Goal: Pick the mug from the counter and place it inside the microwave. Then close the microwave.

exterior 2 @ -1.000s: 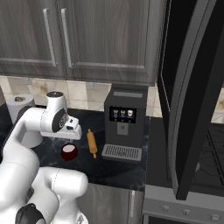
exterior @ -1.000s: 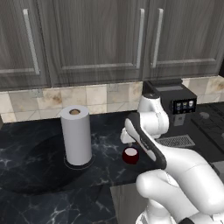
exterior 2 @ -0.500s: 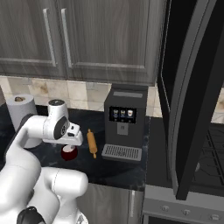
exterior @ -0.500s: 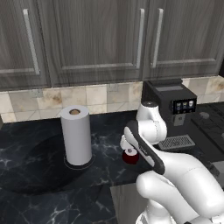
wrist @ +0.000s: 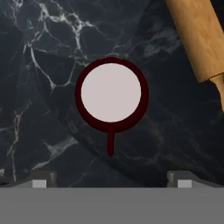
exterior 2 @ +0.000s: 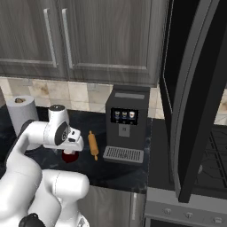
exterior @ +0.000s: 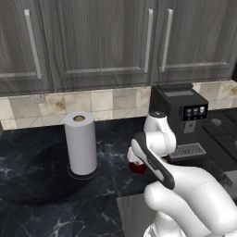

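The dark red mug [wrist: 111, 95], white inside, stands upright on the black marble counter [wrist: 43, 65], its thin handle pointing toward my hand. My gripper [wrist: 111, 183] hangs straight above it, open, with one fingertip on each side and wider apart than the mug. From the base, the mug [exterior: 137, 167] [exterior 2: 69, 156] peeks out just below my lowered hand [exterior 2: 74, 141]. The microwave's big dark door [exterior 2: 190, 93] stands swung open at the right; its inside is hidden.
A wooden rolling pin [wrist: 197, 39] [exterior 2: 92, 144] lies just right of the mug. The coffee machine [exterior: 183, 120] [exterior 2: 126, 126] stands to the right of it, the paper towel roll [exterior: 81, 143] to the left. The gas stovetop [exterior 2: 217, 146] lies under the open door.
My hand has come down over the mug and now sits closer to it. The mug, rolling pin and paper towel roll have stayed put.
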You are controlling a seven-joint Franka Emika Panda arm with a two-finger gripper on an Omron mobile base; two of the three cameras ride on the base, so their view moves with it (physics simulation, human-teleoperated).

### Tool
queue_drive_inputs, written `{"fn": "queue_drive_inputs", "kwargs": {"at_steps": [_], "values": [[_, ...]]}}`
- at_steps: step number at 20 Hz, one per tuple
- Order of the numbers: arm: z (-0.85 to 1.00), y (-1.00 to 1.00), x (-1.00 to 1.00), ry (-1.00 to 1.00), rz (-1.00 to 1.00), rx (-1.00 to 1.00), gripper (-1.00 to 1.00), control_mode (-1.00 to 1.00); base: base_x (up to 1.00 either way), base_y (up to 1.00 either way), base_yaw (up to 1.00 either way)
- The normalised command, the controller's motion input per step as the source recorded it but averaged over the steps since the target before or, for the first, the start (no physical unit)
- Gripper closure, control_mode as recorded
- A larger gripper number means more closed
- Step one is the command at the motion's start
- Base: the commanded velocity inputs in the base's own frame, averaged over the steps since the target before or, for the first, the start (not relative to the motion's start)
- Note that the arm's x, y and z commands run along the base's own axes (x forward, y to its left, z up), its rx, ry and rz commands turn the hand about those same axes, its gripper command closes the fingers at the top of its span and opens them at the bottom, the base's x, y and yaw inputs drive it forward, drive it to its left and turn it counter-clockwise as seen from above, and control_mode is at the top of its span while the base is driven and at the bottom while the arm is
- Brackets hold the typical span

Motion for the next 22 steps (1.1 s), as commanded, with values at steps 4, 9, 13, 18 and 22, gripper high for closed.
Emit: {"fn": "queue_drive_inputs", "kwargs": {"at_steps": [4, 9, 13, 18, 22], "values": [[-0.13, 0.0, -0.04, 0.0, 0.0, 0.0, -1.0, -1.0, 0.0, 0.0, 0.0], [-0.17, 0.02, 0.0, 0.0, 0.0, 0.0, -1.0, -1.0, 0.0, 0.0, 0.0], [-0.05, 0.0, 0.0, 0.0, 0.0, 0.0, -1.0, -1.0, 0.0, 0.0, 0.0], [0.0, 0.0, 0.05, 0.0, 0.0, 0.0, -1.0, -1.0, 0.0, 0.0, 0.0], [0.0, 0.0, 0.02, 0.0, 0.0, 0.0, -1.0, -1.0, 0.0, 0.0, 0.0]]}}
